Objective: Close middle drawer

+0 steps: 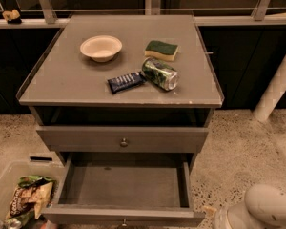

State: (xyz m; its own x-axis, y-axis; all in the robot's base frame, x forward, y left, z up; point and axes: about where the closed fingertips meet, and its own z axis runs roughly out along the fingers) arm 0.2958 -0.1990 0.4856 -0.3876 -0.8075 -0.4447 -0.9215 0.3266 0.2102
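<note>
The grey cabinet [47, 99] has its middle drawer [124, 182] pulled far out. It is a wide, shallow, empty box with a low front and a small round knob [124, 220] at the bottom edge of the view. Above it, the taller-fronted uppermost drawer [86, 140] sticks out a little. The lowest drawer is hidden. Only my white arm [267, 209] shows, at the bottom right, just right of the open drawer's front corner. My gripper is out of view below the frame.
On the cabinet top lie a cream bowl [101, 47], a green-and-yellow sponge [161, 50], a tipped green can [159, 74] and a dark snack bar [126, 82]. A clear bin [5, 185] with snack bags stands on the floor at left. A white pole [276, 85] stands at right.
</note>
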